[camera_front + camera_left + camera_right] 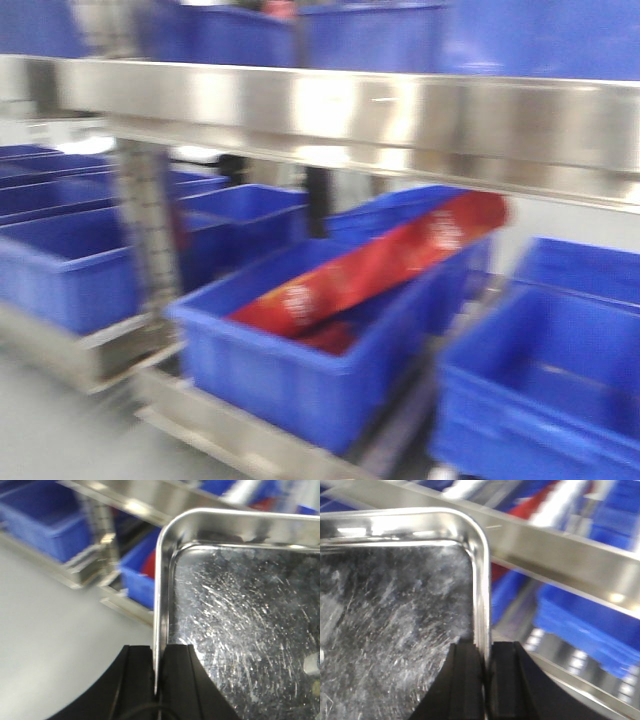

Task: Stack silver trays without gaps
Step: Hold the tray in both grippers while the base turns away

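Observation:
A silver tray (240, 630) with a scratched bottom and rounded corners fills the right of the left wrist view. My left gripper (158, 652) is shut on its left rim, one black finger on each side of the thin edge. In the right wrist view a silver tray (395, 630) fills the left side, and my right gripper (486, 650) is shut on its right rim. Both views appear to show one tray held from opposite rims, in the air before the shelving. No tray or gripper shows in the front view.
A long steel shelf rail (400, 115) crosses the front view at the top. Below it stand blue plastic bins (300, 350), one holding a red package (380, 265). More blue bins (560, 380) sit at the right and left. Pale floor (50, 630) lies at the left.

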